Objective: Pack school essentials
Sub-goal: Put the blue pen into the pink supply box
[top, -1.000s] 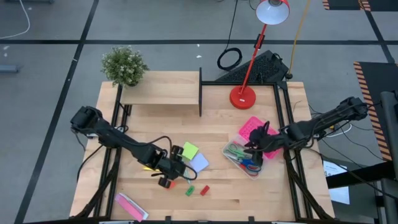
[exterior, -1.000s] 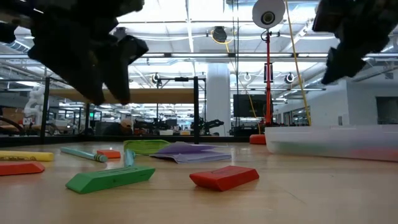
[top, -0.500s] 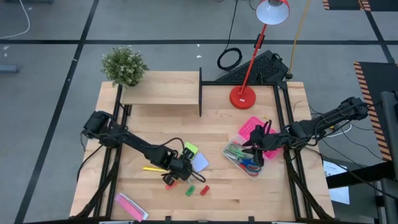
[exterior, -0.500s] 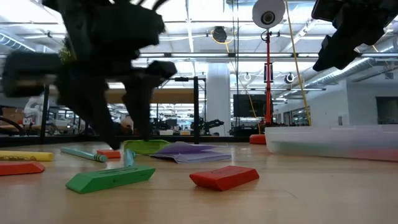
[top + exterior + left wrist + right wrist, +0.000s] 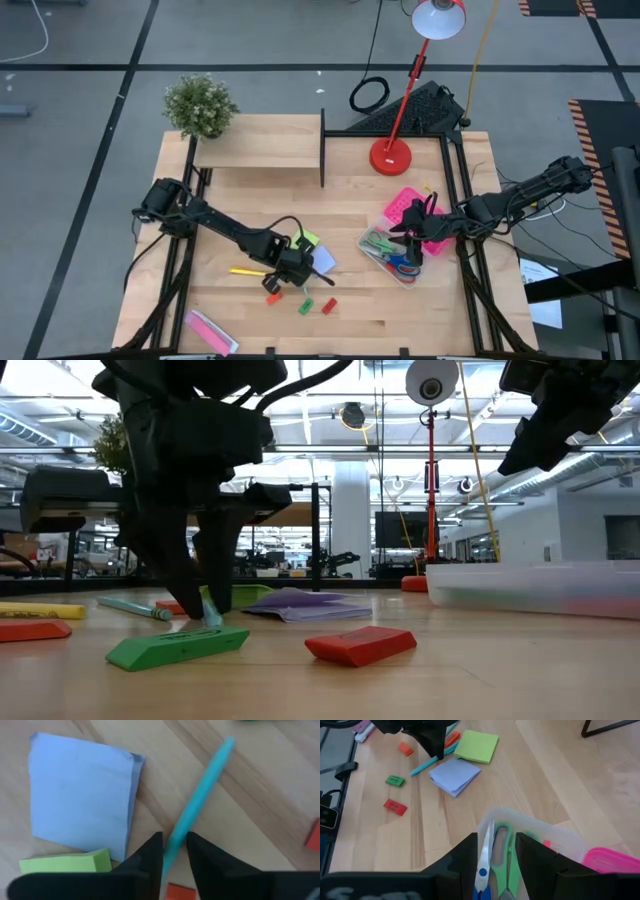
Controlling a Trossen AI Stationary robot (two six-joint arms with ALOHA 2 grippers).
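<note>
Straddling the slim teal plastic pen (image 5: 197, 805) on the wooden table (image 5: 260, 185), the left gripper (image 5: 174, 851) holds its dark fingers slightly apart, one each side. No readable writing. Pale-blue paper sticky-note pad (image 5: 80, 800) lies just beside. Right gripper (image 5: 496, 851), fingers parted, hovers over the clear plastic bin (image 5: 560, 837) holding green-handled scissors (image 5: 515, 865).

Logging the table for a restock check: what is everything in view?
pens: 3, teal under left hand, teal and yellow to its left
sticky pads: 2, green, pale blue, table middle
blocks: 4, two orange, green, red, table front
scissors: 3, green, blue, red handles, in clear bin
lid: 1, pink, behind bin
packet: 1, pink-white, front left
lamp: 1, red, back
plant: 1, green, back left
left hand: at teal pen
right hand: open, above bin
</note>
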